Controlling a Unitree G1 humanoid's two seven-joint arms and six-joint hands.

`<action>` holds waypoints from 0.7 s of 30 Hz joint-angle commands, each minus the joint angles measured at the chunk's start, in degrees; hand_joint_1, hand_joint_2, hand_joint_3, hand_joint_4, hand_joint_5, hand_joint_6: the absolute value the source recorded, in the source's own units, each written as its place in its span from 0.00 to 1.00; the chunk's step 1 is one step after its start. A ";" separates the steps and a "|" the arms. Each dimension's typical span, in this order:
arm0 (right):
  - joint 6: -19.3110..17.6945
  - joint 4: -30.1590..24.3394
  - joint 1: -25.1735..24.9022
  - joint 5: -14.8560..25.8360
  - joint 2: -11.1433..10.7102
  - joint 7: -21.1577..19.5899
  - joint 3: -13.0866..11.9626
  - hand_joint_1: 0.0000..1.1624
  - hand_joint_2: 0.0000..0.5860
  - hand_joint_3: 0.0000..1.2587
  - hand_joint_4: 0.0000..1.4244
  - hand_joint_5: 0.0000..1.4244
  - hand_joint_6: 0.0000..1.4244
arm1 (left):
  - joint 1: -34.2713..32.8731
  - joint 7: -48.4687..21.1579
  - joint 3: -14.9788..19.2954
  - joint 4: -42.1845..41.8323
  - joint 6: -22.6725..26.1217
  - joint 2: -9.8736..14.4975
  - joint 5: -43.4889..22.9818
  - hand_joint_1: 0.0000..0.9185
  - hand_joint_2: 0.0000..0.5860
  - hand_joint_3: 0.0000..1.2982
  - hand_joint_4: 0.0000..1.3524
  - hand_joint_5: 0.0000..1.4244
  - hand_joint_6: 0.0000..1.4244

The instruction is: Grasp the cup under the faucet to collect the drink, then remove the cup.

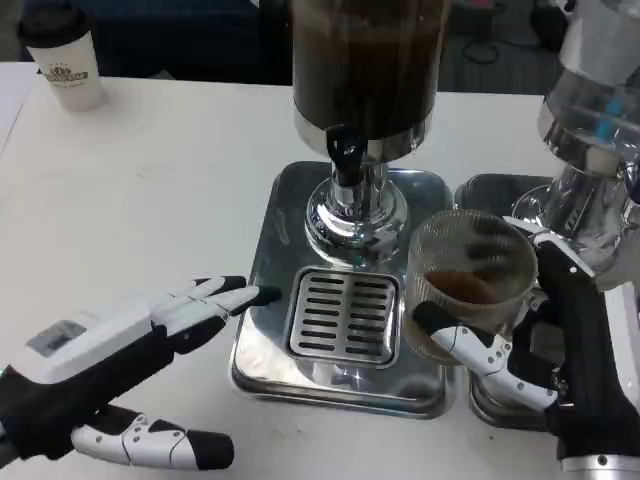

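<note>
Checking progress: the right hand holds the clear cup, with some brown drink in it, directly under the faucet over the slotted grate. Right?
Not quite. In the head view the right hand holds the clear cup to the right of the slotted grate, not under the faucet. The rest is right.

The left robot hand [150, 335] lies low at the lower left, back upward, fingers [215, 298] extended side by side and pointing right, thumb stretched out separately below them; it holds nothing. The right robot hand [520, 350] stands at the right, its forearm running up from the lower right edge. Its fingers [470, 345] are wrapped around a cup [465, 275], gripping it.
</note>
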 commanded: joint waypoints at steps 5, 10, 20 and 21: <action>0.14 -6.75 2.59 2.03 -0.30 2.15 -1.10 0.81 0.28 0.58 0.56 0.69 0.92 | 3.27 0.10 -1.44 -4.38 -2.88 3.44 -2.79 0.00 0.07 0.02 0.00 0.00 0.00; 0.43 -9.52 4.54 2.78 -0.37 3.42 -1.67 0.81 0.28 0.58 0.57 0.69 0.92 | 5.01 -0.01 -1.67 -6.99 -3.01 4.73 -5.30 0.00 0.08 0.02 0.00 0.00 0.00; 0.12 -14.22 9.55 4.11 -0.48 5.33 -2.10 0.81 0.27 0.60 0.57 0.70 0.92 | 8.46 -0.59 -1.65 -11.03 -3.21 6.57 -8.75 0.00 0.08 0.03 0.00 0.00 0.00; 0.05 -14.62 10.04 4.25 -0.45 5.45 -2.16 0.81 0.27 0.60 0.57 0.70 0.92 | 8.76 -0.61 -1.64 -11.41 -3.21 6.72 -9.02 0.00 0.08 0.03 0.00 0.00 0.00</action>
